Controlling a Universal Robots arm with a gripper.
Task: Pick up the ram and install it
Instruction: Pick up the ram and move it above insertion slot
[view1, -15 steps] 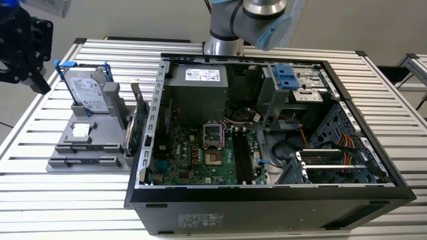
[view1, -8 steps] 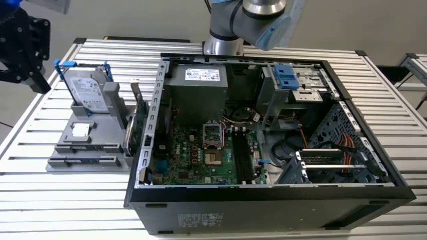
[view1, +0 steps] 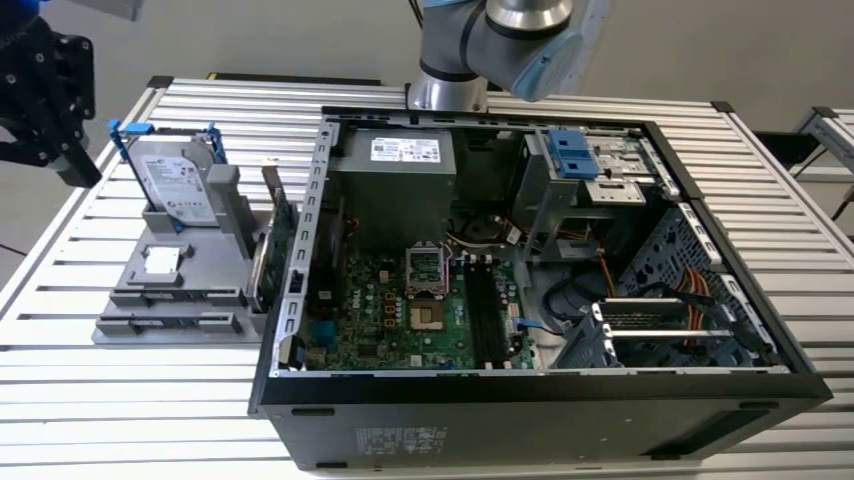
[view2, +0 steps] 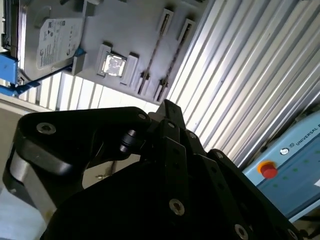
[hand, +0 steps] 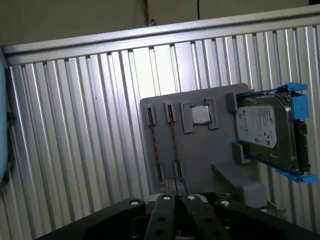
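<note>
Hovering above the gray holder (hand: 200, 150), gripper (hand: 177, 197) clenched on nothing, lined up with the ram (hand: 154, 145) standing on edge in its slots beside the processor chip (hand: 201, 115), presumably kept upright for easy pinching.

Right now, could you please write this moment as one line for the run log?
phase: ram not picked | ram: on edge in gray holder | pincer: shut, empty, apart from gray holder | case: open, on table
</note>
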